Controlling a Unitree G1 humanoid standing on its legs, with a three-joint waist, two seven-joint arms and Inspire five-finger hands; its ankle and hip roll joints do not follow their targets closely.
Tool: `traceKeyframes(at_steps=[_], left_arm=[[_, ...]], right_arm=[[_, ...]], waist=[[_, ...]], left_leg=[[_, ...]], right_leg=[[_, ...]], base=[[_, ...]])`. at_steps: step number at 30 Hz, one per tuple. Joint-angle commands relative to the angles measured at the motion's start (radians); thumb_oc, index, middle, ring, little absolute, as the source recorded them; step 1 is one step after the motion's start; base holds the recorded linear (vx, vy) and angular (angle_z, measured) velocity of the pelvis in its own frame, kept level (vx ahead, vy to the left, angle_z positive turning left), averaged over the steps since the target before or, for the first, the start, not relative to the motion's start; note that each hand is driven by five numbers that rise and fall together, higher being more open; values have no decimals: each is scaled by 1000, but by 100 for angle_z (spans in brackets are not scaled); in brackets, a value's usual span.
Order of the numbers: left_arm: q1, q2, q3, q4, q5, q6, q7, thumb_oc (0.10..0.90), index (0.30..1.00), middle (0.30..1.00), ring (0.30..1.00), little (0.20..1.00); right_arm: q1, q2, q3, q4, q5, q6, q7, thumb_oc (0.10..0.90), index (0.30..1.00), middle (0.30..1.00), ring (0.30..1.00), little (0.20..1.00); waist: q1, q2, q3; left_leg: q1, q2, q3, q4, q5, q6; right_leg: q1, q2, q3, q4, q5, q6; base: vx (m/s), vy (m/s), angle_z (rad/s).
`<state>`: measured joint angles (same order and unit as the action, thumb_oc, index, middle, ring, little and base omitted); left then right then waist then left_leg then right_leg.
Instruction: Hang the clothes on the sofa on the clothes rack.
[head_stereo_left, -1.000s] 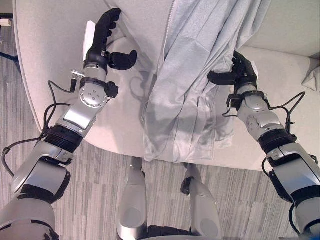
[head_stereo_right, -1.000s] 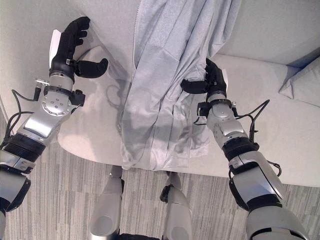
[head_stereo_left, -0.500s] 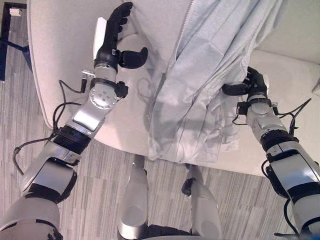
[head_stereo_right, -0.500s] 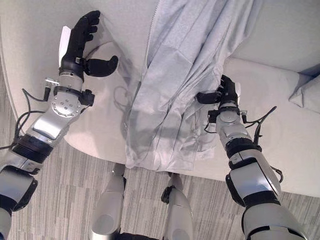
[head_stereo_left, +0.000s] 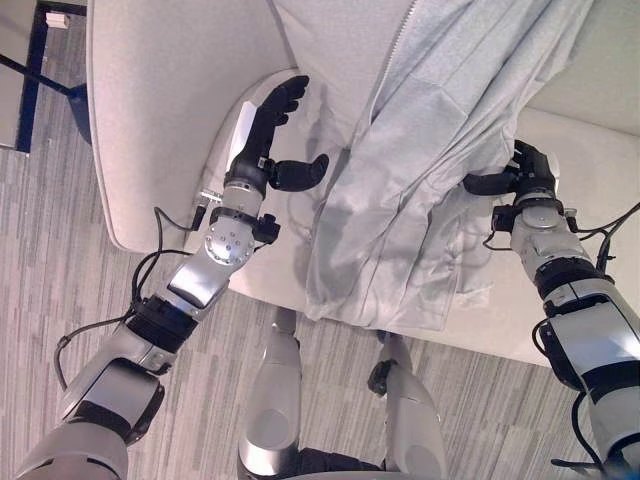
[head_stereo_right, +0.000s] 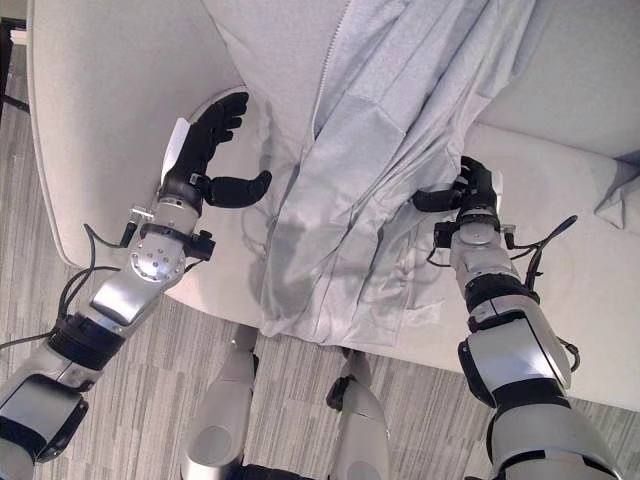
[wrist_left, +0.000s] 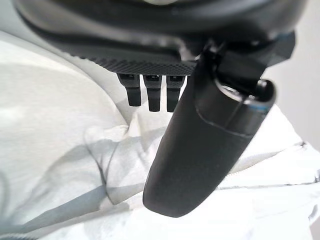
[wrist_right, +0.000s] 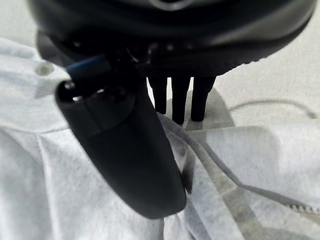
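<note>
A light grey zip-up jacket (head_stereo_left: 400, 200) lies draped down the sofa's back and over the seat, its hem hanging past the front edge. My left hand (head_stereo_left: 262, 140) hovers open just left of the jacket's zip edge, thumb (wrist_left: 200, 150) spread towards the cloth and holding nothing. My right hand (head_stereo_left: 530, 178) sits at the jacket's right edge, open. Its straight fingers (wrist_right: 180, 102) and thumb (wrist_right: 125, 150) rest against the folds without closing on them.
The pale grey sofa (head_stereo_left: 160, 120) has a rounded armrest at the left. A pale cushion (head_stereo_right: 620, 200) lies at the far right of the seat. A dark blue metal frame (head_stereo_left: 40, 70) stands on the striped grey carpet (head_stereo_left: 120, 290) beyond the armrest.
The camera has shifted, sliding the scene to the right. My left hand has come closer to the jacket's left edge. The right hand stays at the jacket's right edge.
</note>
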<state>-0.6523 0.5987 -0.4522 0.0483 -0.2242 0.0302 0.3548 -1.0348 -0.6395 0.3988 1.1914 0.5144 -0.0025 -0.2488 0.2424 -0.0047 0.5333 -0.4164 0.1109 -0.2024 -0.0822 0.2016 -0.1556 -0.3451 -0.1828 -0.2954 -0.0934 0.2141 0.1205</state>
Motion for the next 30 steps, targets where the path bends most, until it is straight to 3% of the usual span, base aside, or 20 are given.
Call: traceKeyframes(at_steps=[1, 10, 19, 25, 30], left_arm=[[-106, -2, 45, -217, 56, -84, -2, 800, 900, 900, 900, 900], [-217, -33, -35, -133, 84, -68, 9, 800, 900, 900, 900, 900], [-446, -141, -183, 56, 115, -57, 47, 800, 900, 900, 900, 900], [-459, -173, -208, 99, 102, -54, 42, 800, 900, 900, 900, 900], [-474, -194, -246, 245, 118, -41, 63, 800, 900, 900, 900, 900]], right_arm=[[-140, -140, 66, 74, -35, 28, -4, 800, 900, 900, 900, 900], [-177, -105, 103, 71, -40, 20, -12, 800, 900, 900, 900, 900], [-270, -49, 187, 75, -39, 20, -31, 800, 900, 900, 900, 900], [-298, -45, 212, 78, -42, 22, -34, 800, 900, 900, 900, 900], [-324, -34, 244, 67, -44, 13, -39, 800, 900, 900, 900, 900]], waist=[[9, 68, -13], [-6, 65, -13], [-45, 55, -13], [-54, 53, -13], [-72, 43, -13]], left_leg=[[99, -17, -100, -5, -190, 53], [96, -18, -103, -5, -190, 53], [73, -17, -102, -5, -185, 57], [60, -13, -96, -5, -183, 58], [45, -5, -91, -5, -180, 56]], right_leg=[[95, -137, 19, 6, -65, 102], [95, -136, 14, 6, -68, 102], [56, -131, 42, 6, -65, 102], [37, -127, 55, 6, -67, 99], [12, -120, 68, 6, -67, 94]], base=[[6, -13, 15], [3, -2, 7], [1, 2, -1], [1, -1, -11], [0, 0, 0]])
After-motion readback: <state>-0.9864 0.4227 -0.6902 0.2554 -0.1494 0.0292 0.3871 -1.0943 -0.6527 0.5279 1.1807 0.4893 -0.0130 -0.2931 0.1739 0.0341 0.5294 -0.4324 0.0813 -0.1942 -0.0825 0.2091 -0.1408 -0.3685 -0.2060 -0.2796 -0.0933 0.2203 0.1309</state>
